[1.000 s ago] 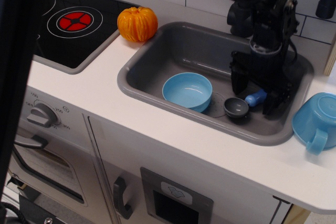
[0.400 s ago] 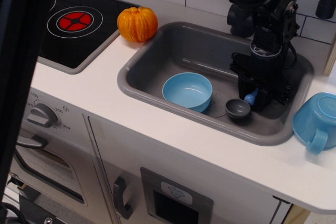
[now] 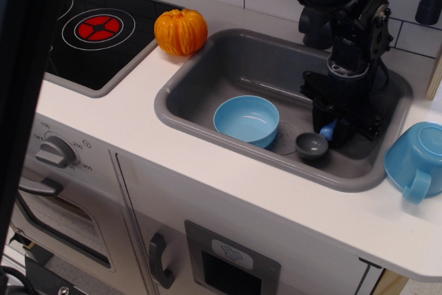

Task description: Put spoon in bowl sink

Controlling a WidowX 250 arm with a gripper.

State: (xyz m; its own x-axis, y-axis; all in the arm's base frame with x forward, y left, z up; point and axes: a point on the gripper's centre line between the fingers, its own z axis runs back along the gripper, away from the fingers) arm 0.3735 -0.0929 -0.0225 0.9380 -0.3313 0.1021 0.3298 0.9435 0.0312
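While the white counter [image 3: 207, 170] runs bare across the lower part of the frame, the work sits just beyond it in the grey sink [image 3: 207, 126]. Nearest to the front rim, right of centre, lies the spoon [image 3: 315, 143]: its dark scoop rests on the sink floor or just above it, I cannot tell which, and its short blue handle tilts up into my gripper [image 3: 334, 129]. My jaws are clenched on that handle, so I judge the grasp made and the lift about to start. To the left, close beside the scoop but apart from it, sits the blue bowl [image 3: 246, 119], empty. Next I need to raise the spoon clear of the bowl's rim, carry it left over the hollow, and let go there. Farther off, a blue cup [image 3: 416, 159] stands at the right edge and an orange pumpkin [image 3: 181, 31] at the sink's upper left corner.
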